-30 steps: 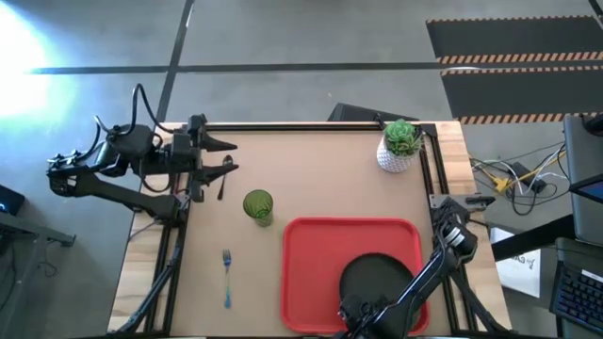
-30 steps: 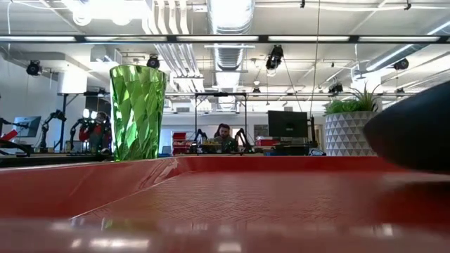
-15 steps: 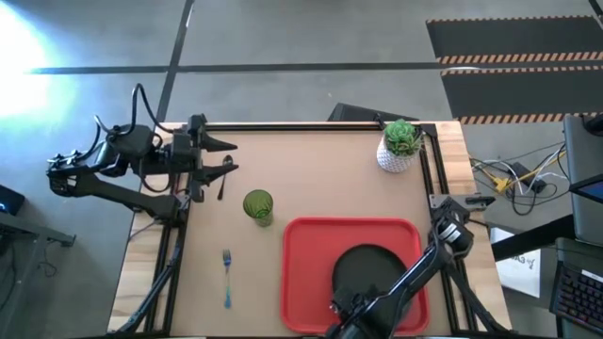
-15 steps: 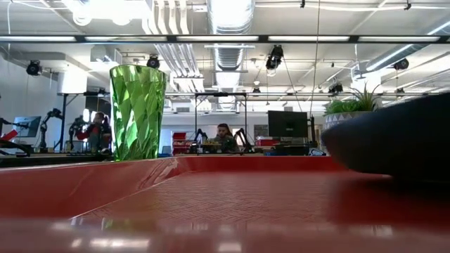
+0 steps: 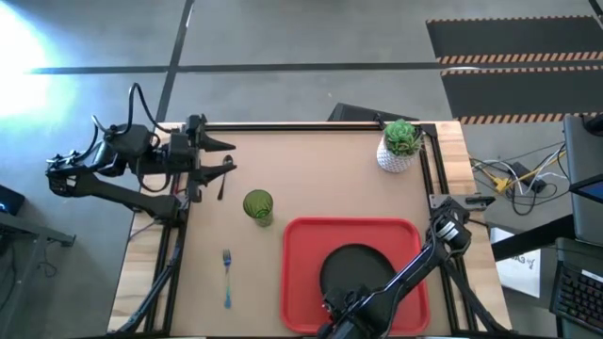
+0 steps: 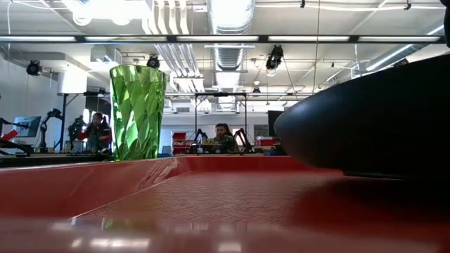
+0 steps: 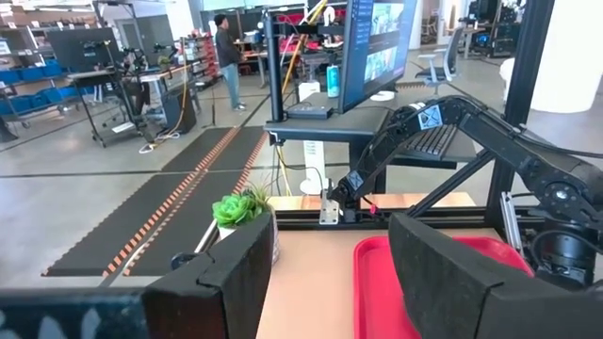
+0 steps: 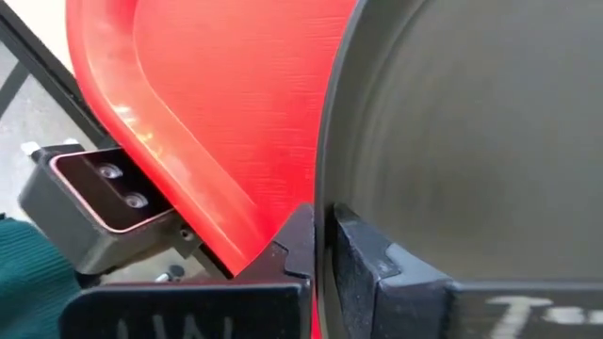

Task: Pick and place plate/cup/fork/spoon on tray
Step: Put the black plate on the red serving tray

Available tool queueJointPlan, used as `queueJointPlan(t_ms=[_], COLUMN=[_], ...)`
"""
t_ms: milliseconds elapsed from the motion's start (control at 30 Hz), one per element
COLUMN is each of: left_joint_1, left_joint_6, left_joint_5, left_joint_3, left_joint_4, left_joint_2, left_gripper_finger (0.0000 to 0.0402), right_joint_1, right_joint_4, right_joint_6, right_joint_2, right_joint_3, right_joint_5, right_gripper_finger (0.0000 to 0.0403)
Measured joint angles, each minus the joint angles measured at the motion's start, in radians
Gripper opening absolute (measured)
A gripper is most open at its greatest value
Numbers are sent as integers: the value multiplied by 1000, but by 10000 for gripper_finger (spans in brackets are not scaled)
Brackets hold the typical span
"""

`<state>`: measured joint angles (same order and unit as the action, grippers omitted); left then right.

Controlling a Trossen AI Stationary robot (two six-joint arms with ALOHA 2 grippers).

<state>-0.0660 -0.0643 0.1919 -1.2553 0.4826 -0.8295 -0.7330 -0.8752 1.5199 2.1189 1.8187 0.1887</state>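
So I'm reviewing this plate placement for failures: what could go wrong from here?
The right end effector pinches only the rim of the plate, which hangs above the tray in the low view; it might slip or drop hard. The cup stands just off the tray's corner, so a wide sweep could topple it.

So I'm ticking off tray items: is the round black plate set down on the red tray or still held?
Held: the right gripper pinches the round black plate by its rim over the red plastic tray; whether it touches the tray, cannot tell.
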Motion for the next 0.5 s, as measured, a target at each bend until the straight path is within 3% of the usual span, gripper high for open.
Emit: queueJointPlan(t_ms=[500], left_joint_1=[0], left_joint_6=[1], left_joint_5=[-4], left_joint_3=[-2], left_joint_4=[7], left_joint_2=[9], left_gripper_finger=[195], right_joint_1=[0], right_joint_4=[59], right_joint_6=[15], right_joint_2=[0], right_joint_3=[2], right_joint_5=[-4], right_gripper_finger=[103])
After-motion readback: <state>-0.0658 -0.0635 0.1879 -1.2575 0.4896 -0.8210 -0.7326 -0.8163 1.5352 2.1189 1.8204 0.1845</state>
